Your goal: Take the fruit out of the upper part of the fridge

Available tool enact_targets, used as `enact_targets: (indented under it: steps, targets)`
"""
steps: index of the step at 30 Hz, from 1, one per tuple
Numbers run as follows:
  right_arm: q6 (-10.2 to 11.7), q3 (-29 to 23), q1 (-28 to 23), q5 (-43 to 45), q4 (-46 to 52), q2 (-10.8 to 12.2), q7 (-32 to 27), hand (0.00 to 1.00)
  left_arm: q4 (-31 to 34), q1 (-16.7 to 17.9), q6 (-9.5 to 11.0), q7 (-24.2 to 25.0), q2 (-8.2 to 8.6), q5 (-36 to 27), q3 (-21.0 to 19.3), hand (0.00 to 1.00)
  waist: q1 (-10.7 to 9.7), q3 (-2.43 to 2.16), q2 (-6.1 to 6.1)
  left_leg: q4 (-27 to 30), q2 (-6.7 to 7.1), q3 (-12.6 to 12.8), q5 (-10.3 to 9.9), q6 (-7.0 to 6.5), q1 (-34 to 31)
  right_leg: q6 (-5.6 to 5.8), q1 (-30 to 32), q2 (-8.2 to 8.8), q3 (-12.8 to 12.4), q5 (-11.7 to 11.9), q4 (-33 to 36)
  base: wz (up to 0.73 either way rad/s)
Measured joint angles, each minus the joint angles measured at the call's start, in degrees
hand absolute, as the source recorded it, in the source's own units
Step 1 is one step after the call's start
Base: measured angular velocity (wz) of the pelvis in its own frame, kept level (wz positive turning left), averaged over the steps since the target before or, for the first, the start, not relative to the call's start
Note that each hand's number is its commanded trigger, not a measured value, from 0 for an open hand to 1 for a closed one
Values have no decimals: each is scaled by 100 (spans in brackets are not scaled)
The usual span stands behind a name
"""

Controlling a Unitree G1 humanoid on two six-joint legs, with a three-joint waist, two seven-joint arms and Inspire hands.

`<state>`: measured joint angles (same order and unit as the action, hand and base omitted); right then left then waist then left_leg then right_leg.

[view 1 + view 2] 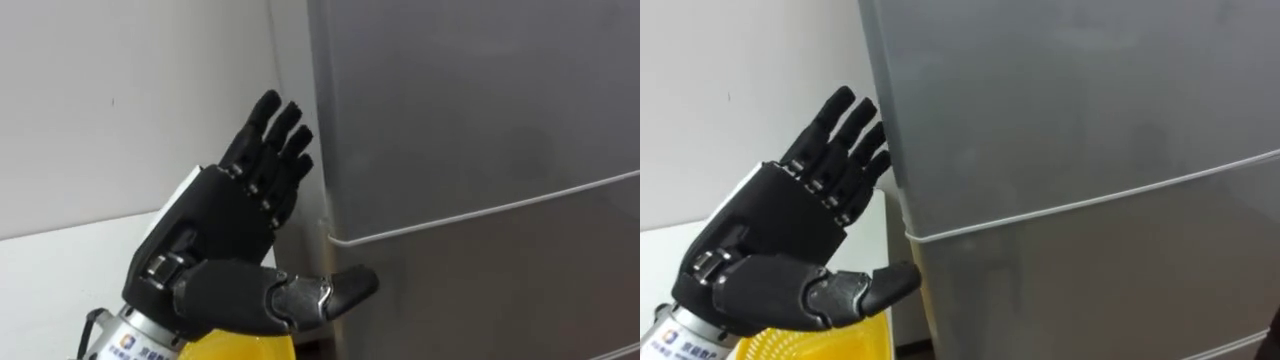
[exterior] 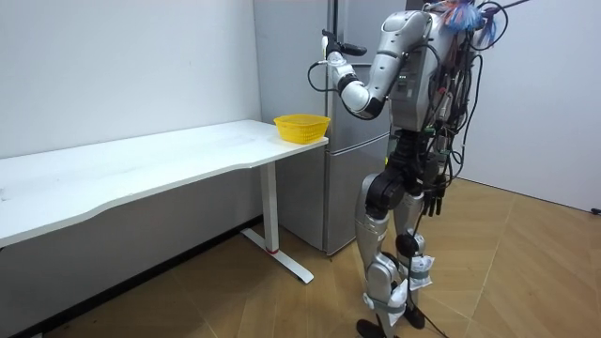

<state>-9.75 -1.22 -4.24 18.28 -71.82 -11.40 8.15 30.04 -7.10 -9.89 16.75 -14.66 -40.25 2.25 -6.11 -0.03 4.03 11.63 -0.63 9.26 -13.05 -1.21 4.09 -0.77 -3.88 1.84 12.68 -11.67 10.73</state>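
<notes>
Left hand (image 1: 215, 225) is seen raised with the palm open, its fingers (image 1: 283, 125) straight and held close together, nothing being gripped. The hand is placed just beside the left edge of the grey fridge (image 1: 470, 120). The thumb (image 1: 345, 285) is pointed toward that edge at the level of the seam (image 1: 480, 212) between the upper and lower doors; contact cannot be confirmed. The upper door (image 1: 450, 90) is found closed, so its contents are hidden. A yellow basket (image 1: 245, 348) is noted directly below the hand, set on the end of the white table (image 2: 141, 164) nearest the fridge. The robot is observed standing upright, facing the fridge. The right hand (image 2: 433, 200) is hung at the thigh, too small to be judged.
</notes>
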Motion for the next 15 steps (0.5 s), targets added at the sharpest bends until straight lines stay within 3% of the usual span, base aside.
enact_targets:
  steps: [14,15]
  targets:
    - [46,237,93,-144,-244,-21,-179,0,-2,0,0,124,-22,-2,79,0,23,22,-19,-30,7,7,0,0,49,3,-2,5,-6,-2,-8,0]
    - [46,254,93,-169,-244,-22,-182,0,-2,0,1,124,-22,-2,85,4,22,22,-19,-31,7,7,0,0,49,3,-3,4,-6,-2,-10,0]
